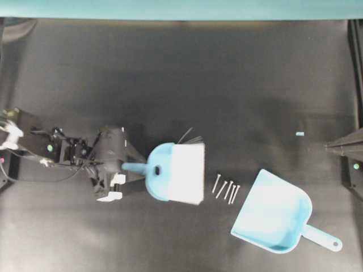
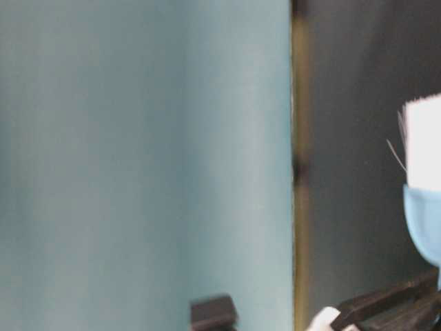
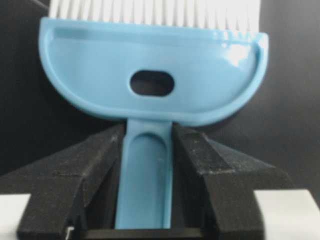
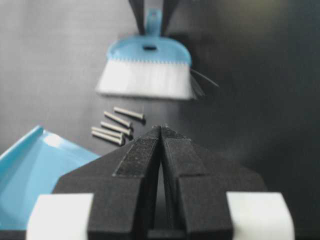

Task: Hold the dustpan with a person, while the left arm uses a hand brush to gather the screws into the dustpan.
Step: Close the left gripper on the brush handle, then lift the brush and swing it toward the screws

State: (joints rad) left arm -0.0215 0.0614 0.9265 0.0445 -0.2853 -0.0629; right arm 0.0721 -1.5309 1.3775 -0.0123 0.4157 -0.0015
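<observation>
We see the hand brush lying flat over the dark bench, its white bristles pointing right in the overhead view and its thin handle pointing left into the left arm's gripper. In the left wrist view the two black fingers press against both sides of that handle, so they are partly closed and clamped on the brush, with the oval hole in its rounded body just ahead of them. A few dark stray hairs stick out from the upper edge of the bristles. Just to the right of the bristles, apart from them, lie the screws, five thin silvery ones side by side in a slanted row. Right of the screws, close but not touching them, rests the dustpan, its wide flat mouth turned toward the screws and its short handle with the hole pointing to the lower right. We find nothing holding the dustpan. The right gripper sits at the far right edge of the overhead view, well apart from the pan; in its own wrist view its fingers meet at the tips, closed on nothing. A small light blue scrap lies on the bench above the dustpan. The table-level view is blurred and shows a teal wall and an edge of the brush.
</observation>
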